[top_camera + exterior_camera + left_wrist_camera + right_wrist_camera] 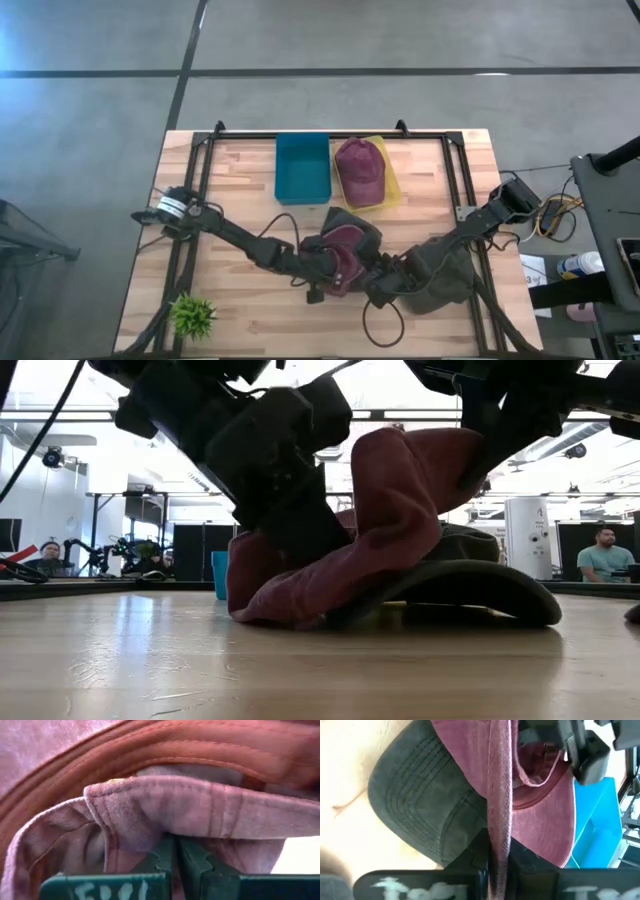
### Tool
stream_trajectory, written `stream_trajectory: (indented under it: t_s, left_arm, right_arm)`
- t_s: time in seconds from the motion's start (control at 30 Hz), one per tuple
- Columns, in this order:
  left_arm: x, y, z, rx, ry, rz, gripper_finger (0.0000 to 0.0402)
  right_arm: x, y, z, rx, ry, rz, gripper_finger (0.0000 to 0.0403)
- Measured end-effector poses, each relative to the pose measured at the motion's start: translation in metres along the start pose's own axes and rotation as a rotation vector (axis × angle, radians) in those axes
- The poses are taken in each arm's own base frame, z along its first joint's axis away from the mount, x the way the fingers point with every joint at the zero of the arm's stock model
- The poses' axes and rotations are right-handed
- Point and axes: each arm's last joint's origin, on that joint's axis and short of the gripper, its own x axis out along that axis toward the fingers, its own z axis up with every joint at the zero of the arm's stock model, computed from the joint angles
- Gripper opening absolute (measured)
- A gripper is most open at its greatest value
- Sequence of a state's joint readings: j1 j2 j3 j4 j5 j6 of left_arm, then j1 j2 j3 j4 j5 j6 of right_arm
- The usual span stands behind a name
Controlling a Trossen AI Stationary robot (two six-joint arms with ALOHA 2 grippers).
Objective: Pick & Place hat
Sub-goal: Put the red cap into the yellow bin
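Observation:
A maroon hat sits crumpled at the table's middle, with both grippers shut on it. My left gripper comes at it from the left and my right gripper from the right. In the low view the hat rises in a hump; its lower part lies on the table and on the brim of a dark grey hat. Another dark hat lies under my right arm. A second maroon hat lies in the yellow bin at the back. My left gripper pinches the hat's stitched hem between its two green fingers, where the cloth folds over. The fingers slant down from the table's left. The hat's lower part stays on the table. My right gripper pinches a thin edge of the hat's cloth between its two fingers, slanting down from the table's right. The cloth runs straight away from the fingers as a narrow band. The rest of the hat droops over the dark hat's brim.
A blue bin stands at the back, left of the yellow bin. A small green plant stands at the near left corner. Bare wood lies along the near edge and at the left.

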State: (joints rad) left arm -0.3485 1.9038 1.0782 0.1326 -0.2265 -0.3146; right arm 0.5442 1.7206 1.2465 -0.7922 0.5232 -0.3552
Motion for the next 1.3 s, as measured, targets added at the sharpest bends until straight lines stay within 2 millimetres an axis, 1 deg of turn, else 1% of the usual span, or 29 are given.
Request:
stream_trajectory:
  t_s: [0.1,0.2,0.27,0.47,0.57,0.63,0.8,0.87,1.0,1.17,1.3]
  left_arm:
    - [-0.005,-0.002,0.004,-0.003,-0.019,-0.013,0.0021]
    - [-0.004,-0.002,0.003,-0.008,-0.011,-0.016,0.0021]
    - [-0.004,-0.003,0.004,-0.039,-0.013,-0.01,0.0021]
    - [-0.024,-0.009,0.037,-0.068,-0.119,-0.047,0.0021]
    - [-0.028,-0.011,0.045,-0.071,-0.136,-0.053,0.0021]
    - [-0.027,-0.011,0.045,-0.05,-0.119,-0.047,0.0021]
    - [-0.023,-0.007,0.03,-0.03,-0.007,-0.005,0.0021]
    - [-0.023,-0.007,0.028,-0.024,0.009,0.003,0.0021]
    - [-0.025,-0.007,0.03,-0.022,0.001,0.001,0.0021]
    - [-0.03,-0.013,0.04,-0.028,-0.032,-0.012,0.0021]
    - [-0.034,-0.017,0.034,-0.024,0.02,-0.011,0.0021]
  right_arm:
    - [0.0,0.0,-0.002,-0.058,0.026,-0.007,0.0013]
    - [-0.002,0.0,-0.002,-0.153,0.053,-0.087,0.0013]
    - [-0.004,-0.002,0.001,-0.174,0.043,-0.101,0.0013]
    - [-0.007,-0.002,0.007,-0.196,-0.012,-0.096,0.0013]
    - [-0.011,0.0,0.01,-0.265,-0.009,-0.134,0.0013]
    - [-0.014,-0.001,0.013,-0.307,-0.011,-0.16,0.0013]
    - [-0.02,-0.005,0.018,-0.313,-0.04,-0.185,0.0013]
    - [-0.022,-0.004,0.02,-0.328,-0.045,-0.19,0.0013]
    - [-0.023,-0.002,0.02,-0.317,-0.06,-0.169,0.0013]
    - [-0.017,0.005,0.022,-0.34,-0.071,-0.115,0.0013]
    - [-0.018,0.006,0.023,-0.346,-0.085,-0.116,0.0013]
